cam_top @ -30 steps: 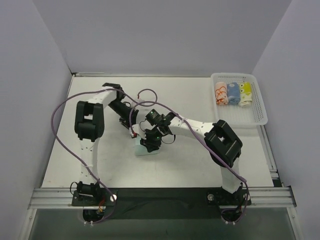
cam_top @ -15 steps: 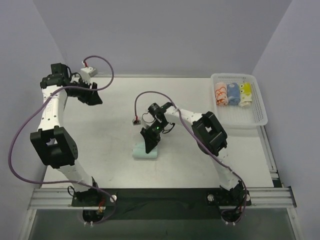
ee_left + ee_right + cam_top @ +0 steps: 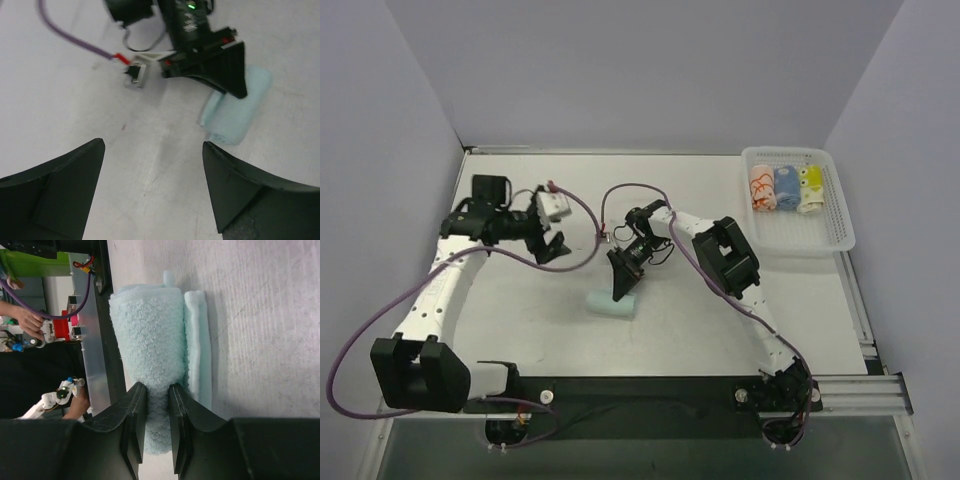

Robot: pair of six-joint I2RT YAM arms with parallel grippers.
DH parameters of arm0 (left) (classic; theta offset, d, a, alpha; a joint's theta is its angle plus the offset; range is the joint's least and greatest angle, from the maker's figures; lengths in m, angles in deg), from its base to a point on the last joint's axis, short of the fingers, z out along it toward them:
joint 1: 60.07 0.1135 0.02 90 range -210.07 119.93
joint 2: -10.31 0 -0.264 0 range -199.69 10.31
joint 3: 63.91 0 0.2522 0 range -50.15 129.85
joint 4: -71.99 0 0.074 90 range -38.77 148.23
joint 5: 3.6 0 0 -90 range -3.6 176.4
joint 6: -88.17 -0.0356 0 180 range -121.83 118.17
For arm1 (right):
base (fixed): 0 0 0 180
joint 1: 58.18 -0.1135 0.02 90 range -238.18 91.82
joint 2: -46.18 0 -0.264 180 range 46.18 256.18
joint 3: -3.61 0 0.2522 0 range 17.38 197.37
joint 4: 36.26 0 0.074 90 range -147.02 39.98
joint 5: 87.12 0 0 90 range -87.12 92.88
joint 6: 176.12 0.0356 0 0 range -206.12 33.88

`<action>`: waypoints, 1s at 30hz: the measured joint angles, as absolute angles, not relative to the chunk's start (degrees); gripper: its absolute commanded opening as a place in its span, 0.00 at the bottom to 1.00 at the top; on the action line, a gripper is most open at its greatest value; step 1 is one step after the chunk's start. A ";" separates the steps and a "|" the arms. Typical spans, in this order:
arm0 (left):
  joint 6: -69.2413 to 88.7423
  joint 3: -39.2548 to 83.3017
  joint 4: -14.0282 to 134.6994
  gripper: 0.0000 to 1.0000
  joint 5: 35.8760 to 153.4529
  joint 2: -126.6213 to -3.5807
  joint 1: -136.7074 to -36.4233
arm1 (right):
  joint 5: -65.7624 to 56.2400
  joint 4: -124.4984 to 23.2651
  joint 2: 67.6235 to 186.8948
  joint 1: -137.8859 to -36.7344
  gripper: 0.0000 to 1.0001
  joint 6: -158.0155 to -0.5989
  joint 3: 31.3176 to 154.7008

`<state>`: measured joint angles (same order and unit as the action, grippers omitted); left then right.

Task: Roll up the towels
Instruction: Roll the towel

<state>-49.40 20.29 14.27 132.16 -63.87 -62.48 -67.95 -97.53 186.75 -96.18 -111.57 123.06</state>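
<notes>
As R tool (image 3: 157, 386) nips, towel (image 3: 150, 330) lies rolled.

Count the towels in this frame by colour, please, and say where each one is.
mint-green towel: 1, on the table
white-with-orange towel: 1, in the basket
blue towel: 1, in the basket
yellow towel: 1, in the basket
Total: 4 towels
</notes>
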 measured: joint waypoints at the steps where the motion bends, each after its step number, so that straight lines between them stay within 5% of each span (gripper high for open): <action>1: -52.00 16.99 14.29 0.87 131.00 -63.36 -65.96 | -68.12 -97.88 187.08 -96.05 0.22 -111.57 123.28; 9: -65.05 -4.32 19.73 0.80 119.27 -58.75 -89.23 | -69.22 -100.08 189.40 -94.83 0.22 -111.40 124.99; 22: -64.79 -4.93 33.48 0.60 114.96 -72.59 -96.71 | -69.19 -101.13 190.34 -93.45 0.26 -110.20 125.62; 30: -64.46 -2.07 32.01 0.24 114.74 -76.50 -96.71 | -67.66 -101.81 190.03 -93.14 0.49 -109.06 126.89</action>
